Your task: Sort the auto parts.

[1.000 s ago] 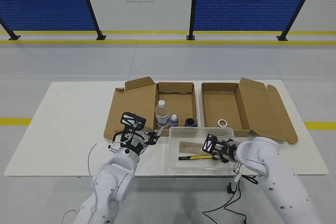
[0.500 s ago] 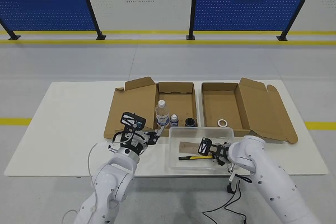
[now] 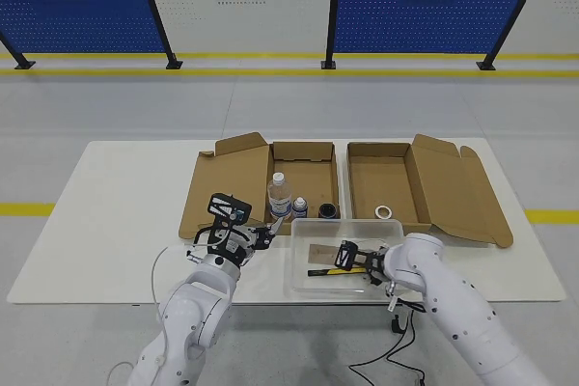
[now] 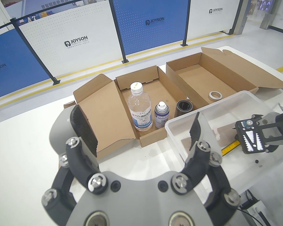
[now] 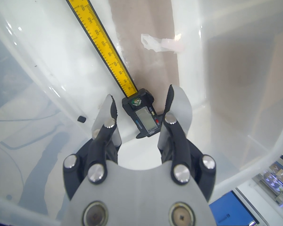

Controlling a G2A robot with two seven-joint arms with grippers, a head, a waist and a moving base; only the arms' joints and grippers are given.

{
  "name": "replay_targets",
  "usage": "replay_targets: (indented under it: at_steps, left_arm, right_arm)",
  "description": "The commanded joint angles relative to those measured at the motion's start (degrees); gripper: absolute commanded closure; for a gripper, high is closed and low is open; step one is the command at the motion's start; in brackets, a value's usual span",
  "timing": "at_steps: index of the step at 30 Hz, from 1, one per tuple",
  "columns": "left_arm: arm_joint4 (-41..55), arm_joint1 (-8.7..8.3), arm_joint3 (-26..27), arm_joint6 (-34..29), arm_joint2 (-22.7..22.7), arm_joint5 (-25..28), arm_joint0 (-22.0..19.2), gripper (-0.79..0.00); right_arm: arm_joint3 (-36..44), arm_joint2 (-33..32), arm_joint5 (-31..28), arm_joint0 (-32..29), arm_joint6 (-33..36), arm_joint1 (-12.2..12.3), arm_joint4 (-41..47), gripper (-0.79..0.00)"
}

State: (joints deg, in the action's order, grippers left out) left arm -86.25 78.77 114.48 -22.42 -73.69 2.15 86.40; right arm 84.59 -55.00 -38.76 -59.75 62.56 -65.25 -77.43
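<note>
The right end effector (image 5: 141, 101), open around the head of the caliper (image 5: 101, 41) in the clear bin (image 5: 191, 76), may grab one end, so it tips and slips.

Our silver, black-fingered left gripper (image 4: 138, 118) hangs ahead of the bent white left arm (image 3: 198, 309), aimed forward and slightly inward, jaws spread wide. Our matching right gripper (image 5: 141, 97) tips downward and points toward our left side, jaws parted more narrowly, the white right forearm (image 3: 434, 280) reaching across.
</note>
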Motion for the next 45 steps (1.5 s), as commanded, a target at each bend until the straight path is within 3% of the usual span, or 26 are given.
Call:
replay_targets:
  at_steps: [1,3,20,21,22,25,28,36,41,45]
  left_arm:
    - [0.00,0.00,0.00,0.00,0.00,0.00,0.00,-0.785]
    - [0.00,0.00,0.00,0.00,0.00,0.00,0.00,-0.785]
    - [0.00,0.00,0.00,0.00,0.00,0.00,0.00,-0.785]
    - [0.00,0.00,0.00,0.00,0.00,0.00,0.00,-0.785]
    - [0.00,0.00,0.00,0.00,0.00,0.00,0.00,-0.785]
    - [0.00,0.00,0.00,0.00,0.00,0.00,0.00,-0.785]
    - [0.00,0.00,0.00,0.00,0.00,0.00,0.00,-0.785]
    - [0.00,0.00,0.00,0.00,0.00,0.00,0.00,-0.785]
    - [0.00,0.00,0.00,0.00,0.00,0.00,0.00,-0.785]
    - [0.00,0.00,0.00,0.00,0.00,0.00,0.00,-0.785]
  right_arm:
    - [-0.91,0.58,0.06,0.56,-0.12,-0.15,-0.01,-0.342]
    - [-1.71,1.10,0.12,1.06,-0.21,-0.31,0.22,-0.314]
    - [-4.50,3.21,0.19,3.62,0.78,-0.95,2.14,-0.369]
    - [-4.61,3.35,0.20,3.71,0.85,-0.98,2.16,-0.382]
    - [-4.74,3.44,0.36,3.82,0.84,-1.02,2.27,-0.443]
    - [-5.07,3.77,0.41,4.15,0.98,-1.12,2.62,-0.406]
    - [-5.23,3.94,0.68,4.47,1.24,-1.18,2.82,-0.459]
    - [-6.61,4.34,0.75,5.29,2.09,-1.34,4.23,-0.299]
    - [-7.12,4.30,0.46,5.66,2.30,-1.34,5.36,0.000]
    - [-6.25,3.56,0.35,5.54,2.53,-1.13,6.71,0.000]
